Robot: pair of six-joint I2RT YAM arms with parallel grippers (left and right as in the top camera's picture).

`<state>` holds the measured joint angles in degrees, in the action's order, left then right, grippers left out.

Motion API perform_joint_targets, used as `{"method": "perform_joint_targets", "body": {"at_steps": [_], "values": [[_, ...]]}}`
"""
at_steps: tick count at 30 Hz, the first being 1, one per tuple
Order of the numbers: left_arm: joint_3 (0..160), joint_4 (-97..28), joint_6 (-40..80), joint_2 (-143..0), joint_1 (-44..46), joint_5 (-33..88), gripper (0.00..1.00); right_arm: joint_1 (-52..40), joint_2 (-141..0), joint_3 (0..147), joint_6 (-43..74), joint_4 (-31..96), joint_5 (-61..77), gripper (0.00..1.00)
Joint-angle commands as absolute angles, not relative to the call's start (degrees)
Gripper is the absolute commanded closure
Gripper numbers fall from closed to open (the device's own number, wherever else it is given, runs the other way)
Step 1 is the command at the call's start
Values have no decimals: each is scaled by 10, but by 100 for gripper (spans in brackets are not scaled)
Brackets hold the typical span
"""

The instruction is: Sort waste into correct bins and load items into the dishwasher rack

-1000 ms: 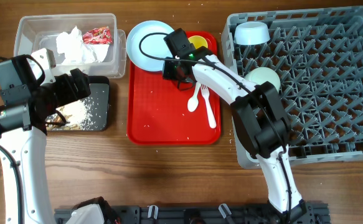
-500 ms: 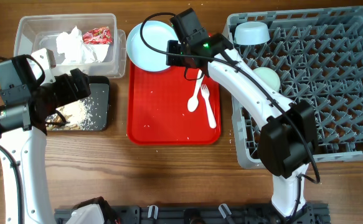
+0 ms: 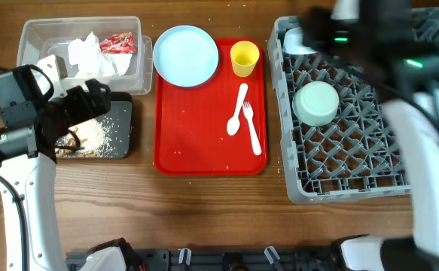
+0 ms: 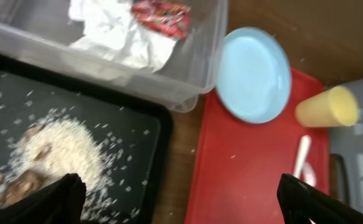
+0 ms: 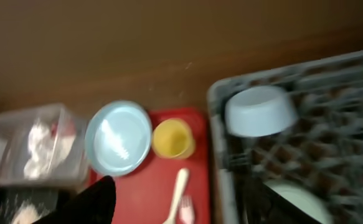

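**Left wrist view.** The left gripper (image 4: 181,208) has its two fingers (image 4: 60,200) spread wide at the frame's lower corners, with nothing between them. The overhead view does not show this gap.

**Near left.** Below that gripper, the black tray-bin (image 3: 121,139) holds the brown and white food scraps (image 3: 91,135) in a loose heap.

**Centre.** On the red tray (image 3: 196,143), the white spoon (image 3: 236,113) and fork (image 3: 252,129) lie side by side toward its right edge.

**Right.** The grey dishwasher rack (image 3: 332,177) carries the pale green bowl (image 3: 315,103) among the pegs near its left wall.

**Farther back on the tray.** The pale blue plate (image 3: 185,56) overlaps the far-left corner. The yellow cup (image 3: 244,58) stands upright just to its right.

**Far left.** The clear tub (image 3: 38,34) contains the crumpled napkin (image 3: 89,54) and the red wrapper (image 3: 118,43).

**Right wrist view.** Only this view shows the small light bowl (image 5: 260,111) plainly, in the rack's far-left corner. In the overhead view the blurred right arm (image 3: 422,135) partly covers it. The right gripper (image 5: 175,205) is blurred, but its fingers (image 5: 91,202) appear apart and empty.
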<state>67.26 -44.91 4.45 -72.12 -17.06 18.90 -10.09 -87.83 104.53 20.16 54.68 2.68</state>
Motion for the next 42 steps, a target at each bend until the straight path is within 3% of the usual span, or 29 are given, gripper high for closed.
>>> {"method": "perform_joint_targets", "body": {"at_steps": [1, 5, 6, 9, 13, 20, 21, 23, 25, 26, 28, 29, 32, 35, 42], "values": [[679, -369, 160, -726, -149, 289, 0, -47, -874, 1044, 183, 580, 31, 32], [745, -293, 187, -801, 18, 225, 0, -26, -876, 1044, 180, 594, 40, 31], [809, -298, 184, -862, 80, 181, 0, -27, -876, 1044, 180, 596, 45, 31], [979, -371, 167, -1017, 151, 137, 0, -27, -876, 1044, 180, 611, 52, 30], [1178, -466, 168, -1225, 185, 130, 1, -27, -876, 1044, 180, 634, 52, 29], [1186, -412, 168, -1347, 240, 97, 7, -27, -877, 1044, 182, 653, 55, 28], [1185, -397, 168, -1358, 248, 97, 0, -27, -877, 1044, 181, 656, 55, 29], [1185, -387, 168, -1367, 250, 97, 0, -27, -877, 1044, 180, 659, 55, 29], [1185, -384, 170, -1378, 250, 97, 48, -27, -877, 1044, 181, 659, 55, 29], [1185, -384, 170, -1383, 250, 97, 58, -27, -877, 1044, 180, 659, 55, 29], [1182, -386, 170, -1386, 254, 97, 89, -27, -877, 1044, 180, 659, 55, 29], [1182, -390, 170, -1385, 254, 97, 96, -27, -877, 1044, 181, 658, 57, 29], [1182, -440, 172, -1362, 244, 114, 96, -27, -882, 1038, 181, 635, 115, 29], [1182, -512, 172, -1306, 199, 241, 96, -28, -905, 1012, 165, 590, 241, 30], [1182, -593, 167, -1222, 71, 795, 96, -36, -1015, 1008, -30, 577, 602, 29]]}}
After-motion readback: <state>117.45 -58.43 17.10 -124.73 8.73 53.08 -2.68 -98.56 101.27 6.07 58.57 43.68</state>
